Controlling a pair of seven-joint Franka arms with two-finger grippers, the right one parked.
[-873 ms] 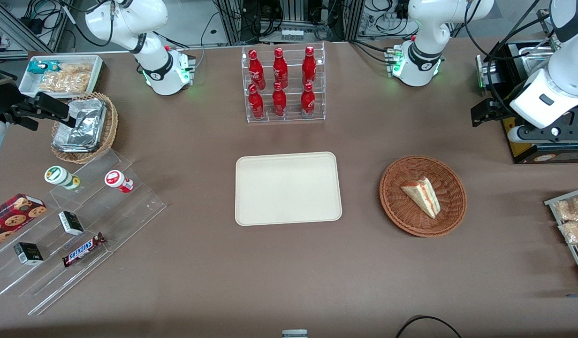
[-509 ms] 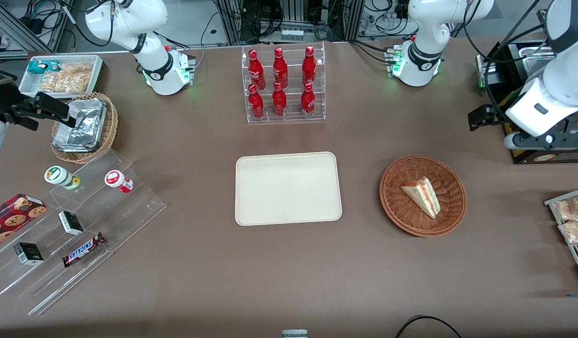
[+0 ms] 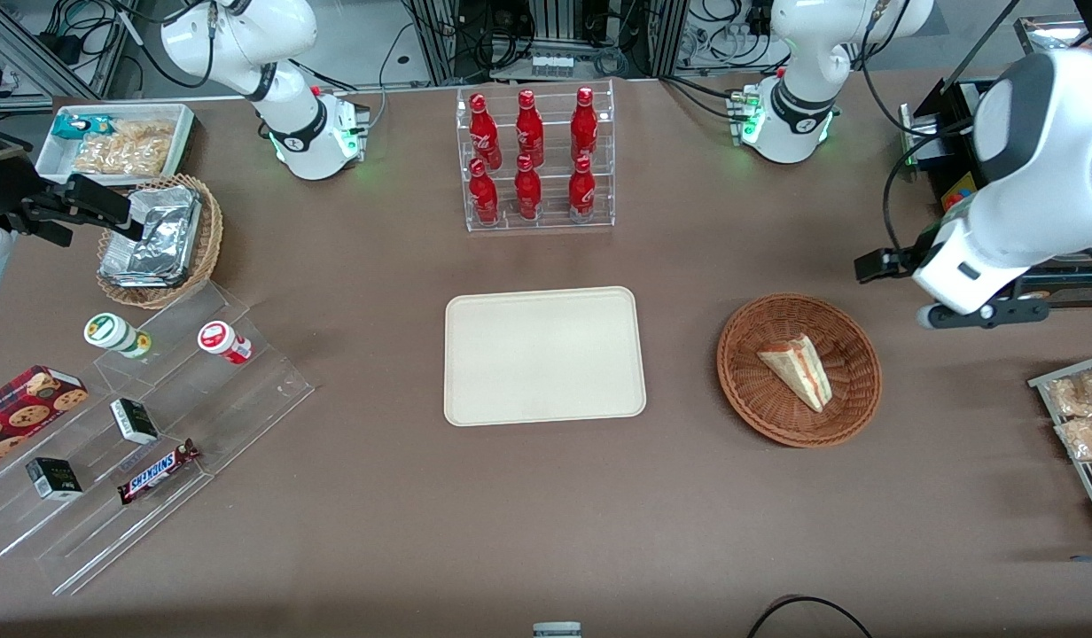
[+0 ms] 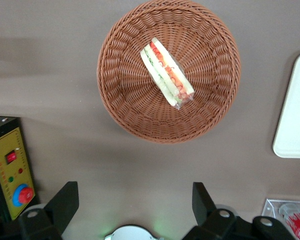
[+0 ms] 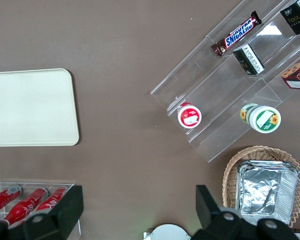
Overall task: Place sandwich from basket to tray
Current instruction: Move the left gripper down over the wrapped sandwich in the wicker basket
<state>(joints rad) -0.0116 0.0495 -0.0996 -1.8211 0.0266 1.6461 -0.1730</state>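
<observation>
Front view: the sandwich (image 3: 797, 369) was seen lying in the basket (image 3: 799, 308) — a small triangular wedge of pale bread, its red-orange filling exposed along one cut side and its narrow tip pointed toward the front camera. From the left wrist view the cut face was shown more fully: the sandwich (image 4: 167, 72) was layered in bands of white bread, green and red-orange, and what appeared to be a clear wrapper was gathered at one end, though this could not be made out with certainty. It was laid diagonally across the middle of the basket (image 4: 125, 105), a round, shallow, reddish-brown woven piece whose weave ran in rings out to a thicker rim.

The tray (image 3: 544, 355) — flat, cream-beige, with rounded corners and a low rim — was set on the brown table (image 3: 546, 514) well apart from the basket, toward the parked arm's end; nothing was seen on it. One corner of the tray (image 4: 295, 110) was caught in the wrist view as well.

The gripper (image 4: 135, 197) was held above the table, near the basket's rim toward the working arm's end and clear of both basket and sandwich. Its two dark fingers (image 4: 65, 200) were spread wide apart, with nothing between them. A rack of red bottles (image 3: 533, 155) was stood farther from the front camera than the tray.
</observation>
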